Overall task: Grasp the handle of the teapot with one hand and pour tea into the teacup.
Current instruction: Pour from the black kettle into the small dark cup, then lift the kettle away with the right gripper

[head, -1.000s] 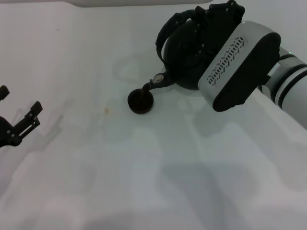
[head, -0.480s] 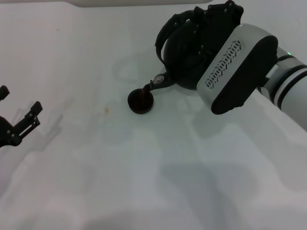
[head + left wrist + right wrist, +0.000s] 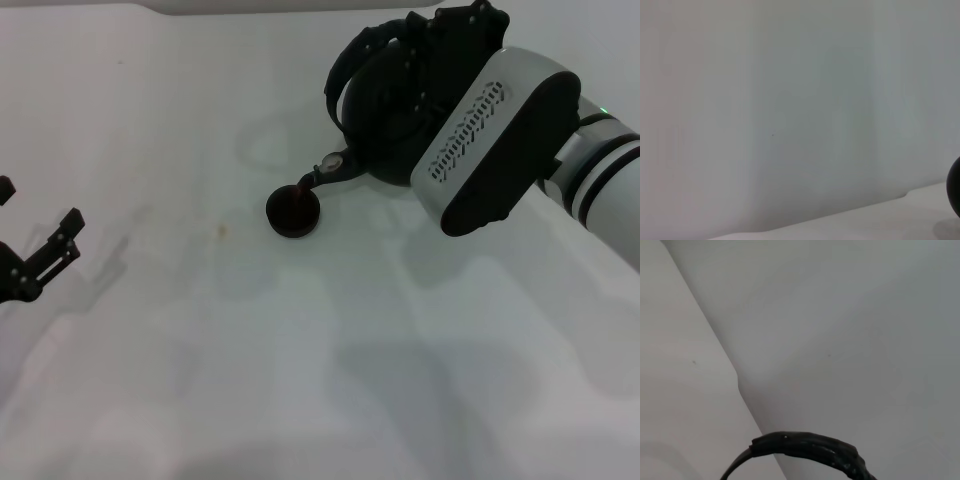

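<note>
**Pouring under way: teapot tipped over the teacup**

Tilting in the upper right of the head view, the teapot hangs with its stubby spout just above the teacup, which sits on the white tabletop near the frame's upper middle. A dark thread appears to run from spout to cup. The right gripper is clenched on the handle. The left gripper is parked at the left edge, fingers spread and holding nothing.

The pot looks heavy and rigid, likely to swing under a loose grip; the hoop's top, with its ridged wrap, seems the surest hold. The little cup looks light and easily tipped over.

The left wrist view shows blank surface and a dark sliver at its right edge, not identifiable.

The right wrist view shows only an arc of the handle along the bottom; no fingers, pot body or cup appear.
</note>
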Motion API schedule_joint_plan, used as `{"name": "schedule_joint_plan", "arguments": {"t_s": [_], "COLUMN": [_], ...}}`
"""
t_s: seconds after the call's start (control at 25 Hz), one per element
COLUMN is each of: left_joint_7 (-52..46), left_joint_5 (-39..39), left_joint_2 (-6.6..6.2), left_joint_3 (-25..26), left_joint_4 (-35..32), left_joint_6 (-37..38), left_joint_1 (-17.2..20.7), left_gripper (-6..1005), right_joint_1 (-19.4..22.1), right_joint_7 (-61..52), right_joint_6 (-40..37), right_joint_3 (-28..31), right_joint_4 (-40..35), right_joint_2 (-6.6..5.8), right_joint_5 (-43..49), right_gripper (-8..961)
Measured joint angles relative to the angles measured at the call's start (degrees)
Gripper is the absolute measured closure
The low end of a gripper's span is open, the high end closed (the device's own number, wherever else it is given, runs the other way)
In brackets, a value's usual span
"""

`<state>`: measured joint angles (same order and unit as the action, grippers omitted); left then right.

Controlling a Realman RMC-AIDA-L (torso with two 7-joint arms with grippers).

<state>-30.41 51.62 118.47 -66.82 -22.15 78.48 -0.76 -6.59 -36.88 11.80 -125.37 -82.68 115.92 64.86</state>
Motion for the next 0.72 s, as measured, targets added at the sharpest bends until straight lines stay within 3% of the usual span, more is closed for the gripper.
{"name": "schedule_joint_plan", "arguments": {"t_s": [0.72], "left_joint_7": [0.0], "left_joint_5": [0.1], "left_joint_2": [0.0], "left_joint_3": [0.0], "left_joint_4": [0.2], "left_joint_6": [0.0], "left_joint_1": [-0.5], "left_gripper": [126], "right_joint_1": [0.0], "right_joint_7": [-0.2], "right_joint_6": [-0.4], "right_joint_3": [0.3], "right_joint_4": [0.3], "right_joint_2": [-0.07], "right_joint_5": [-0.3], "right_gripper": [853]}}
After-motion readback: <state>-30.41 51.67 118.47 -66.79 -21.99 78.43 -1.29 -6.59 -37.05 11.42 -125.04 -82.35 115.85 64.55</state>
